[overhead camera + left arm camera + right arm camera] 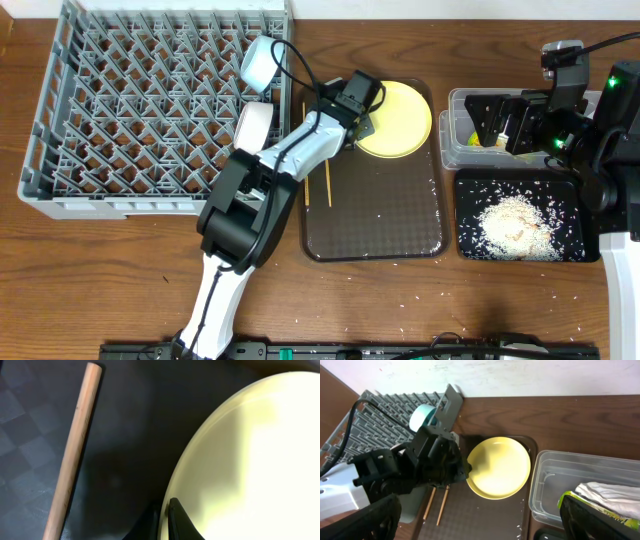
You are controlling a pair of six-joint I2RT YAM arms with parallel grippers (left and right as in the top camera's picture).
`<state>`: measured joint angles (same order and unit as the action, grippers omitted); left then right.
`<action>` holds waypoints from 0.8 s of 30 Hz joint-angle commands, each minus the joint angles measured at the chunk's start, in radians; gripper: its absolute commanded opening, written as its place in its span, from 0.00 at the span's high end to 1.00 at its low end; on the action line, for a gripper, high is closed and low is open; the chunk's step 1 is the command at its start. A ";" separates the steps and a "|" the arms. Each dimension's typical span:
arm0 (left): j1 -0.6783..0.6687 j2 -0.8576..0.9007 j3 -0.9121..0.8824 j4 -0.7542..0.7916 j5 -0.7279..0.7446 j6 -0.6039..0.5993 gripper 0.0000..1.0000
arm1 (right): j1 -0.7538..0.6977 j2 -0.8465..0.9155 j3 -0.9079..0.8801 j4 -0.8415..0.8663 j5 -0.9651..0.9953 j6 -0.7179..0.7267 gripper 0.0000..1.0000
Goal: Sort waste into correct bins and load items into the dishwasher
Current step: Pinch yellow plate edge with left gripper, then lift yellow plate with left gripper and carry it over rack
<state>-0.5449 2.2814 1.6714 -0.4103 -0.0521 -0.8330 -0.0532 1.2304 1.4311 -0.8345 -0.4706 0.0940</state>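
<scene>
Near the right edge the black tray (470,215) holds rice (515,225); mid-bench, two chopsticks (327,185) lie on the brown tray (380,225). Behind them the left gripper (164,520) is clamped on the left rim of the plate (400,120), which rests at that tray's far end. Far right, the right gripper (495,120) hangs spread wide over the tub (455,100) holding wrapper (610,492) and packet (597,510); the rack (100,110) fills the far left corner.

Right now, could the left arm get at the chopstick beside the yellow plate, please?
Probably yes, once the left gripper frees the yellow plate: the chopstick lies uncovered on the brown tray just beside it.
</scene>
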 commanded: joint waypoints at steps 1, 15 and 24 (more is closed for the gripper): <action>0.054 0.050 -0.033 -0.027 0.080 0.025 0.93 | -0.005 0.000 0.008 0.000 0.003 -0.013 0.01; 0.188 -0.002 -0.033 -0.016 0.465 0.192 0.93 | -0.005 0.000 0.008 0.000 0.003 -0.013 0.01; 0.224 -0.036 -0.033 -0.013 0.587 0.289 0.93 | -0.005 0.000 0.008 0.000 0.003 -0.013 0.01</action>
<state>-0.3309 2.2753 1.6558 -0.4187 0.4664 -0.6056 -0.0532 1.2304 1.4311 -0.8345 -0.4706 0.0937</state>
